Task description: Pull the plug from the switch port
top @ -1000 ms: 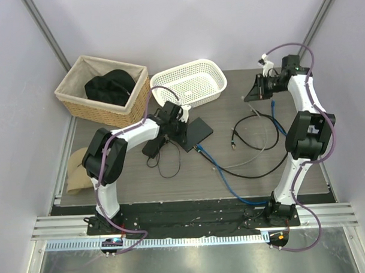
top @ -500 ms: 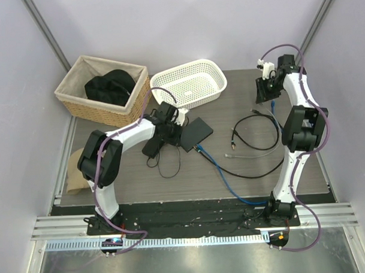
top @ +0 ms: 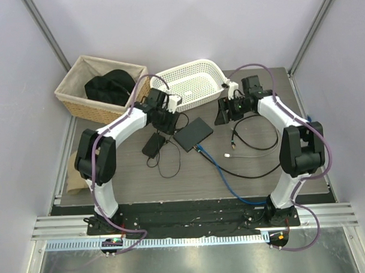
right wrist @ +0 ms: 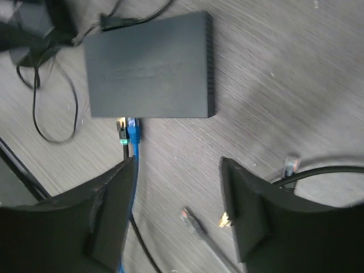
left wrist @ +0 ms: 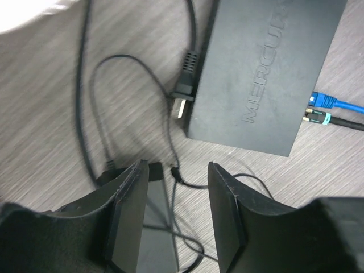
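The switch is a flat black box lying mid-table; it also shows in the left wrist view and the right wrist view. A blue plug and a black plug sit side by side in its ports, with the same blue plug seen from the left. My left gripper hovers just left of the switch, open and empty, over the power adapter. My right gripper hangs to the switch's right, open and empty.
A black power adapter with thin cord lies left of the switch, its pronged mains plug against the switch's side. Loose black cable loops at right. A blue cable runs toward the front. Behind stand a white basket and a wicker basket.
My right arm swung from the back right corner down to beside the switch and opened. My left gripper drew back a little from the switch and opened.
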Available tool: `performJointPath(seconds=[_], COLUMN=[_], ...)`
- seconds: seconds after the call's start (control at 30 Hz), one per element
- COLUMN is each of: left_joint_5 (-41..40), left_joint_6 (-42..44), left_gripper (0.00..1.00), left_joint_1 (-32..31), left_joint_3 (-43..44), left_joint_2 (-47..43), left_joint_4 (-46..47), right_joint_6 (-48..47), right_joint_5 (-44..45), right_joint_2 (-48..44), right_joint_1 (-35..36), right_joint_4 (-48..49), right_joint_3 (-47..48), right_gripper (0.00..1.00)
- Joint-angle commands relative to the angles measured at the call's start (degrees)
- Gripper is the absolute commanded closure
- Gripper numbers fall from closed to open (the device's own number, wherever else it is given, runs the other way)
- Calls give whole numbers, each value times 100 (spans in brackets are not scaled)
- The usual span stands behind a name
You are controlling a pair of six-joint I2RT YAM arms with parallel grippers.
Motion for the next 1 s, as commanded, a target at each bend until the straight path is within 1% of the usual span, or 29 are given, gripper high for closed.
performJointPath(seconds=[0.0, 0.07, 0.1, 0.17, 0.2, 0.23, 0.27, 0.37, 0.5, 0.63, 0.73, 0.8, 0.87, 0.9, 0.97], left_joint_5=[466, 502, 484, 300, 326, 378, 614, 1238, 1626, 1583, 1513, 1469, 1469, 1530, 1749], left_joint_6=[118, 47, -49, -190, -269, -322, -496, -480, -507, -498, -393, 62, 213, 405, 495], left_gripper=[50, 49, 50, 50, 50, 49, 48, 47, 45, 45, 45, 45, 45, 45, 45], left_joint_1=[-42, -42, -33, 2, 46, 72, 125, 169, 169, 169, 126, 55, 46, 46, 37], left_joint_3=[261, 262, 244, 183, 122, 86, 60, 42, -81, -169, 15, -28, -351, -458, -782], left_joint_2=[283, 327, 354, 380, 380, 372, 398, 582, 837, 969, 1057, 917, 540, 417, 110], left_joint_4=[-178, -152, -117, -29, 93, 164, 226, 218, 296, 621, 508, 218, 217, 191, 209], right_joint_6=[1246, 1431, 1458, 1371, 1318, 1240, 1187, 967, 800, 729, 659, 676, 685, 659, 624], right_joint_5=[153, 84, 119, 312, 365, 418, 479, 707, 840, 937, 1094, 1095, 1156, 1165, 1174], right_joint_2=[528, 651, 756, 880, 976, 1003, 1047, 1302, 1504, 1566, 1601, 1593, 1610, 1645, 1698], right_joint_1=[-168, -124, -20, 156, 323, 403, 464, 684, 816, 878, 878, 887, 939, 1027, 1124], right_joint_4=[528, 694, 773, 774, 730, 738, 756, 835, 1011, 1020, 993, 1107, 1186, 1204, 1248], right_joint_3=[-6, -14, 21, 100, 170, 170, 170, 118, 91, 153, 162, 144, 144, 179, 240], right_gripper=[40, 54, 67, 76, 82, 84, 85, 85, 86, 88, 88, 88, 87, 86, 83])
